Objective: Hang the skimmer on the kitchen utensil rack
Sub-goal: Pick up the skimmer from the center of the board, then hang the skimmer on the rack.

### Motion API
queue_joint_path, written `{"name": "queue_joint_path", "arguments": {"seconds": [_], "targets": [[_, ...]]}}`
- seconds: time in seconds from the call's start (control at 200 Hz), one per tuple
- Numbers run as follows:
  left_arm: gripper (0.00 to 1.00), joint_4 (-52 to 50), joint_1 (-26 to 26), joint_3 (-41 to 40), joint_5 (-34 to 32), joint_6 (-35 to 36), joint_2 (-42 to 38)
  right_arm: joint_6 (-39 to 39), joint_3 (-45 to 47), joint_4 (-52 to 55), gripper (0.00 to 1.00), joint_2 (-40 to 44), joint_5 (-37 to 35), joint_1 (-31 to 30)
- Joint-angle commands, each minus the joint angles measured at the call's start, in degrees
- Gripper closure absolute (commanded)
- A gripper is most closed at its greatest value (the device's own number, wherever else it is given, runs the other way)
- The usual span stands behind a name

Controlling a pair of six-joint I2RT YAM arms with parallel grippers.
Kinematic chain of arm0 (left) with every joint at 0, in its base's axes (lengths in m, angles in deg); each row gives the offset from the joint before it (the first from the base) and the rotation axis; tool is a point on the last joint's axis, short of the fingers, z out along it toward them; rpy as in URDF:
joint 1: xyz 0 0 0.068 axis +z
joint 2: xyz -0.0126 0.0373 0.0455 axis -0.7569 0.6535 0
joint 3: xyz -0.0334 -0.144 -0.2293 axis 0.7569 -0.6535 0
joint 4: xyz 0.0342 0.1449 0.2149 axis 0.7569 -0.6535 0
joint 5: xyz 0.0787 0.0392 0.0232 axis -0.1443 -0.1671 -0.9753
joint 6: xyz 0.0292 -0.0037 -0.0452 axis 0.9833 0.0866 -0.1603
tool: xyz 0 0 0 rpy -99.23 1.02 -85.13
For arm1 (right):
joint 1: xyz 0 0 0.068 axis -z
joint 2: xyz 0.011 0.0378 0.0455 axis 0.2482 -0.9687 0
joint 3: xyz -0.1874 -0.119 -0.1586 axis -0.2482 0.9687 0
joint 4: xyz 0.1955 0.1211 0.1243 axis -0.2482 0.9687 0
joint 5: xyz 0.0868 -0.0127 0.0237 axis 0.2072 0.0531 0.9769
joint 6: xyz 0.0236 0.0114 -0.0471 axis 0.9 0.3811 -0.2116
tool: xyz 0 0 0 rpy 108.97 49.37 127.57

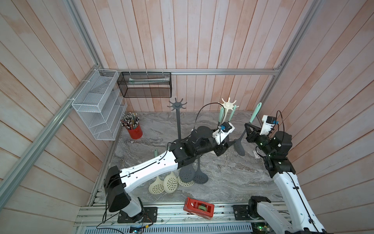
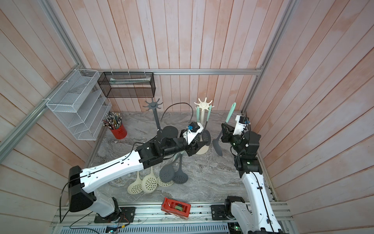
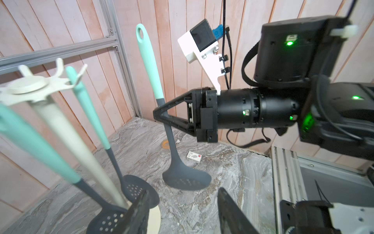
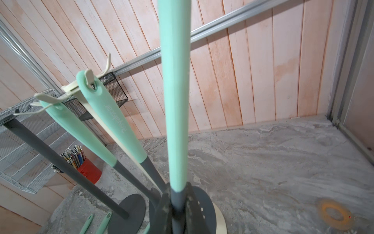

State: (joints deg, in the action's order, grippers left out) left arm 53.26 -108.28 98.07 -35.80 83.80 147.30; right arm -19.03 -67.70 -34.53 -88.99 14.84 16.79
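A skimmer (image 1: 255, 114) with a teal handle and a grey perforated head (image 3: 186, 179) stands nearly upright, head down, above the table at the right. My right gripper (image 1: 248, 128) is shut on its grey neck (image 4: 177, 199), just under the teal handle (image 4: 176, 101). The cream utensil rack (image 1: 228, 105) stands to its left with two teal-handled skimmers hanging on its hooks (image 4: 89, 81). My left gripper (image 3: 182, 200) is open and empty, high beside the rack. It faces the held skimmer (image 3: 150, 66).
A grey utensil rack (image 1: 177, 105) stands left of the cream one. Several loose skimmers (image 1: 172, 182) lie under the left arm. Also in view are a red pencil cup (image 1: 134, 130), a red tape dispenser (image 1: 198, 207), a small white box (image 3: 194, 157), a white wire shelf (image 1: 99, 107) and a black mesh basket (image 1: 145, 84).
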Motion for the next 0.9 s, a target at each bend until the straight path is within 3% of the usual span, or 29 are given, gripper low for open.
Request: {"name": "queue_joint_path", "arguments": {"seconds": [0.0,0.215,0.37,0.715,0.895], "targets": [[0.45,1.9,2.2,-3.3,7.9,-1.8,-3.1,-6.7,-3.0,-4.3,1.00,-2.3,0.5,0.3],[0.45,6.6,11.3,-9.9,17.9,-6.6,-9.9,-13.3,-5.1,-10.8,1.00,-8.8,3.6,0.3],[0.45,8.9,15.0,-12.0,21.9,-7.7,-12.2,-18.5,-6.5,-15.4,1.00,-12.7,6.4,0.3],[0.45,11.9,18.0,-12.2,29.1,-11.2,-11.6,-28.8,-14.7,-15.4,1.00,-23.2,17.5,0.3],[0.45,11.6,18.3,-11.8,29.8,-11.2,-11.1,-30.2,-15.1,-15.1,1.00,-25.0,16.9,0.2]]}}
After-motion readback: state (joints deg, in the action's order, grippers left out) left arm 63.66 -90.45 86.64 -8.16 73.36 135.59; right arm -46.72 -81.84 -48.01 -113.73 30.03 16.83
